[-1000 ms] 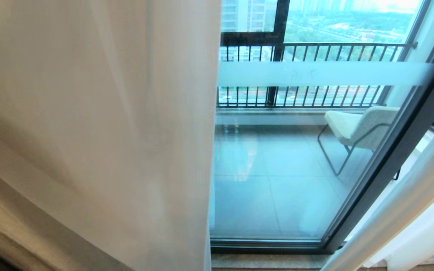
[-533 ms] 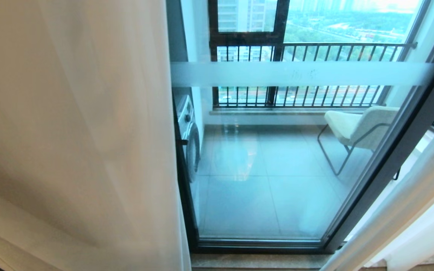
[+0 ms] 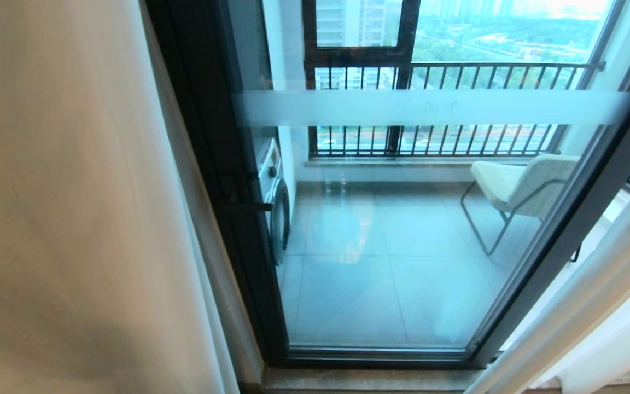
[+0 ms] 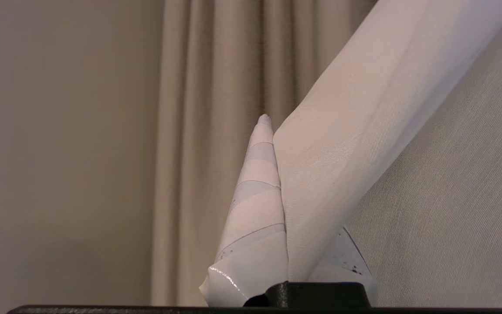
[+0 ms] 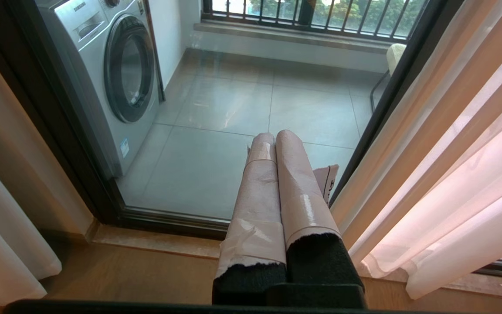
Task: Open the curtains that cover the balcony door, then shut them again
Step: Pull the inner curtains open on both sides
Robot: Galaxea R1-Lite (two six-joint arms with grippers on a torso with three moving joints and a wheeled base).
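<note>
While the curtains hang gathered at the left and right edges, the balcony door stands bare between them, a washer and chair beyond its glass. The left gripper pinches a curtain fold (drapes behind it); the right gripper, pressed together and empty, points at the door's foot.
</note>
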